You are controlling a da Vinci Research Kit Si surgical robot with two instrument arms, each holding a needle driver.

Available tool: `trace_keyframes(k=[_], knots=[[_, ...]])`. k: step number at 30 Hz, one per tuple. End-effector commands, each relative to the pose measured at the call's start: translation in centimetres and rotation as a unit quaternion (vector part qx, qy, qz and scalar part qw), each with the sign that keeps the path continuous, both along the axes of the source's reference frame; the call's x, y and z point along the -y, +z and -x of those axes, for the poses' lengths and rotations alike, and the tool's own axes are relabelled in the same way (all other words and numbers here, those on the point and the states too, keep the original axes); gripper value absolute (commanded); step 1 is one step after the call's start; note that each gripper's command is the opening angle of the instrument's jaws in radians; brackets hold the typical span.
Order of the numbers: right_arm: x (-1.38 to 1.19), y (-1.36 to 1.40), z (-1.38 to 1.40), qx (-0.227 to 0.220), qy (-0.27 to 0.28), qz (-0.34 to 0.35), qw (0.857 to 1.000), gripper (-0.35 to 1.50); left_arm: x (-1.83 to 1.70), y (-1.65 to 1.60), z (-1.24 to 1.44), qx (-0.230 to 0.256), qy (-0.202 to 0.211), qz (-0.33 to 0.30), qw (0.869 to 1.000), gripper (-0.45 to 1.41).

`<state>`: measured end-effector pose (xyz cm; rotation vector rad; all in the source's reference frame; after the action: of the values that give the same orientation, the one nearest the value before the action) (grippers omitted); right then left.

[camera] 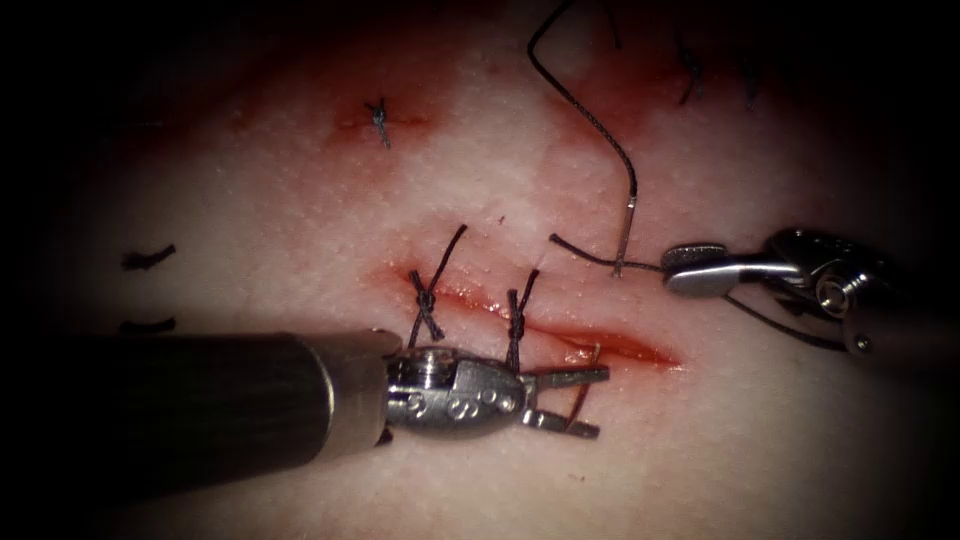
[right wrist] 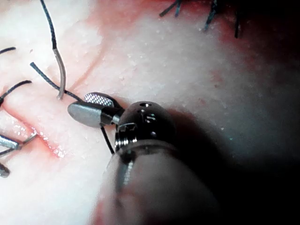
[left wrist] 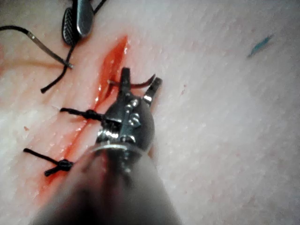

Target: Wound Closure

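Two tools at the cut [camera: 600,345], needle [camera: 624,230] through the tissue [camera: 300,220].
We log: left tool [camera: 598,402] below the cut, jaws wide astride the needle's tip; right tool [camera: 680,268] above, jaws narrowly apart, empty, thread [camera: 590,110] alongside.

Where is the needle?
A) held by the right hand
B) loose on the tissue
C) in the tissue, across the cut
C: the needle passes under the cut, its tip emerging between the jaws of the open left hand; the open right hand clamps nothing.
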<state>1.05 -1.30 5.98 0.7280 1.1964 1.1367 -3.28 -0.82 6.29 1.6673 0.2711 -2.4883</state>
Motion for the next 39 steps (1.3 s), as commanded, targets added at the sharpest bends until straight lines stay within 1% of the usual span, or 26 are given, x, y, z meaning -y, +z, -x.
trace_keyframes(k=[1,2,3,6,9,12,15,16,17,18,20,21,22,25,26,27,28,29,30,31,32,35,36,37,38,39], knots=[[0.05,0.07,-0.08,-0.001,-0.001,0.000,1.000,-0.01,0.03,0.06,0.05,0.002,0.000,-0.002,1.000,-0.13],[0.06,0.07,-0.09,-0.001,-0.001,0.000,1.000,-0.01,0.02,0.07,0.05,0.004,0.001,-0.002,1.000,-0.42],[0.06,0.07,-0.09,-0.001,0.000,0.000,1.000,-0.01,0.01,0.07,0.05,0.007,0.003,-0.004,1.000,-0.45],[0.07,0.07,-0.09,-0.001,-0.001,0.000,1.000,-0.01,-0.02,0.07,0.03,0.020,0.015,-0.028,0.999,-0.45],[0.07,0.06,-0.09,-0.001,-0.001,0.000,1.000,-0.01,-0.04,-0.01,0.02,0.049,-0.001,-0.082,0.995,-0.45],[0.08,0.06,-0.08,-0.003,-0.003,0.000,1.000,0.04,-0.03,-0.15,0.01,0.056,-0.011,-0.134,0.989,-0.45],[0.08,0.05,-0.08,-0.004,-0.005,-0.001,1.000,0.14,-0.01,-0.35,0.01,0.055,-0.012,-0.200,0.978,-0.45],[0.09,0.05,-0.08,-0.005,-0.007,-0.001,1.000,0.15,0.01,-0.49,-0.01,0.049,-0.010,-0.250,0.967,-0.45],[0.09,0.05,-0.08,-0.005,-0.007,-0.001,1.000,0.15,0.01,-0.49,-0.01,0.049,-0.010,-0.250,0.967,-0.45],[0.09,0.05,-0.08,-0.005,-0.007,0.002,1.000,0.15,0.01,-0.56,-0.01,0.048,-0.008,-0.266,0.963,-0.45],[0.10,0.04,-0.09,-0.002,-0.013,0.028,1.000,0.17,-0.01,-0.70,-0.03,0.042,-0.008,-0.303,0.952,-0.45],[0.09,0.04,-0.09,0.002,-0.018,0.053,0.998,0.17,-0.02,-0.76,-0.04,0.039,-0.008,-0.321,0.946,-0.45],[0.09,0.04,-0.09,0.008,-0.027,0.096,0.995,0.17,-0.03,-0.81,-0.05,0.035,-0.010,-0.338,0.940,-0.45],[0.05,0.04,-0.08,0.019,-0.041,0.155,0.987,0.17,-0.05,-0.95,-0.10,0.025,-0.010,-0.379,0.925,-0.45],[0.04,0.04,-0.07,0.027,-0.043,0.171,0.984,0.17,-0.03,-1.02,-0.15,0.023,-0.008,-0.395,0.918,-0.45],[0.04,0.04,-0.07,0.027,-0.043,0.171,0.984,0.17,-0.03,-1.02,-0.15,0.023,-0.008,-0.395,0.918,-0.45],[0.04,0.03,-0.05,0.033,-0.049,0.180,0.982,0.19,0.00,-1.08,-0.19,0.017,-0.004,-0.403,0.915,-0.45],[0.04,0.03,-0.05,0.037,-0.053,0.188,0.980,0.10,0.02,-1.11,-0.21,0.014,-0.003,-0.408,0.913,-0.45],[0.04,0.03,-0.05,0.037,-0.053,0.188,0.980,0.10,0.02,-1.11,-0.21,0.014,-0.003,-0.408,0.913,-0.45],[0.05,0.02,-0.03,0.042,-0.052,0.199,0.978,-0.25,0.03,-1.13,-0.23,0.012,-0.003,-0.414,0.910,-0.45],[0.07,0.00,-0.01,0.045,-0.052,0.202,0.977,-0.35,0.06,-1.21,-0.26,0.012,-0.001,-0.417,0.909,-0.45],[0.08,-0.04,0.01,0.044,-0.053,0.200,0.977,-0.35,0.08,-1.28,-0.29,0.012,0.001,-0.422,0.907,-0.45],[0.07,-0.10,0.05,0.042,-0.054,0.197,0.978,-0.23,0.09,-1.38,-0.31,0.013,0.003,-0.424,0.905,-0.45],[0.07,-0.10,0.05,0.042,-0.054,0.197,0.978,-0.23,0.09,-1.38,-0.31,0.013,0.003,-0.424,0.905,-0.45],[0.06,-0.15,0.07,0.041,-0.056,0.194,0.979,0.00,0.09,-1.42,-0.32,0.014,0.004,-0.426,0.905,-0.45],[0.01,-0.25,0.12,0.037,-0.053,0.188,0.980,0.36,0.04,-1.53,-0.32,0.025,0.008,-0.408,0.913,-0.45]])
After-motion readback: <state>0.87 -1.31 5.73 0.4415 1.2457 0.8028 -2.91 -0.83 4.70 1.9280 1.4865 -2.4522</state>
